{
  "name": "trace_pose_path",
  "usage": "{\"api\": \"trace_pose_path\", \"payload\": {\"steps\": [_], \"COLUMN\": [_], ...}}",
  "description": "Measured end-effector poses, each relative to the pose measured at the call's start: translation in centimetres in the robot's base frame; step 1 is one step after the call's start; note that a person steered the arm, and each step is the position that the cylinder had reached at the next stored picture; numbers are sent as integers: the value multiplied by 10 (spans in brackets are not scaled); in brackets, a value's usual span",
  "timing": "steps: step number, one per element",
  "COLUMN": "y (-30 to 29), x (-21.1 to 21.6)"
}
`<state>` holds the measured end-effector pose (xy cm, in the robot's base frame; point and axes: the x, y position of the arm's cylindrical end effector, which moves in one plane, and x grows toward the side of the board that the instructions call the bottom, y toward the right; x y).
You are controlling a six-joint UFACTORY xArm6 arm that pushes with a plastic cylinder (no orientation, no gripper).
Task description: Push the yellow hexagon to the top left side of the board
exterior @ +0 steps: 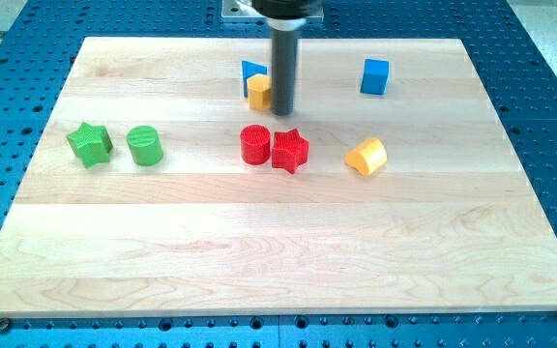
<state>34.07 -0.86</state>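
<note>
The yellow hexagon lies near the top middle of the wooden board, touching a blue block just above it whose shape is partly hidden. My tip stands right against the hexagon's right side, slightly below it. The dark rod comes down from the view's top.
A blue cube sits at the upper right. A red cylinder and a red star touch each other in the middle. A yellow block lies to their right. A green star and a green cylinder stand at the left.
</note>
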Motion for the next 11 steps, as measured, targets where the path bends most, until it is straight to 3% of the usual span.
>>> {"api": "trace_pose_path", "payload": {"steps": [1,3,4,6,7,8,10,11], "y": [-50,0,-115,-172,-229,-242,-240,-200], "x": [-3,-30,-48,-17,-47,-66,-66,-61]}}
